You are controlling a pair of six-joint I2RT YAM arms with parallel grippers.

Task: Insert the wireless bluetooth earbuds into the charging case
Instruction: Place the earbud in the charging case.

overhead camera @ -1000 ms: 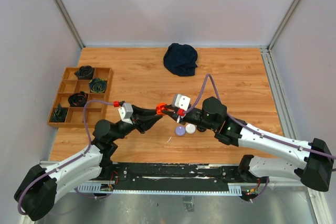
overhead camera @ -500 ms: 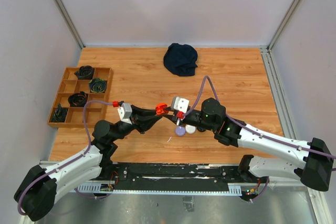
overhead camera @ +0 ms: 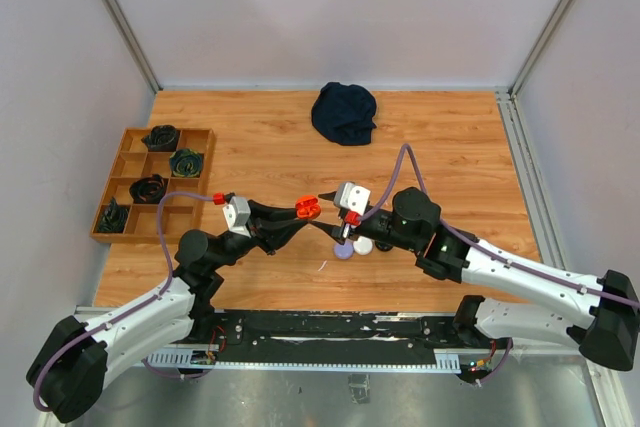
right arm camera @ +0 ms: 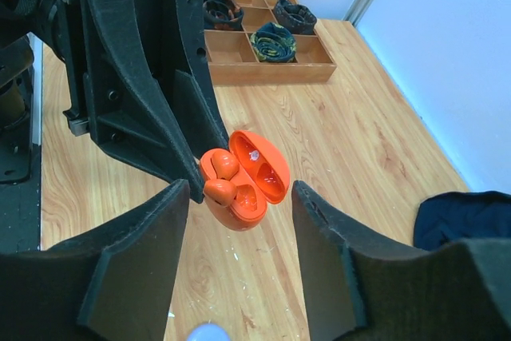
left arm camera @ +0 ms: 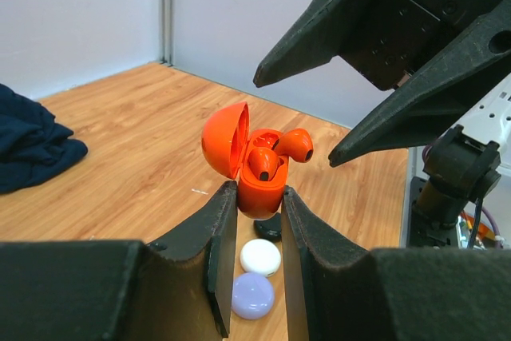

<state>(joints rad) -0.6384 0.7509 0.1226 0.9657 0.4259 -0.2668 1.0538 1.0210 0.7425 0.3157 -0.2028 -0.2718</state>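
The orange earbud (left arm camera: 294, 143) perches half-seated in the open charging case (left arm camera: 257, 185). It looks light, hard and slick, probably best pressed on its rounded top. The left gripper (left arm camera: 257, 195) pinches the case's base. The right gripper (right arm camera: 241, 188) stands spread either side of the case, touching nothing.
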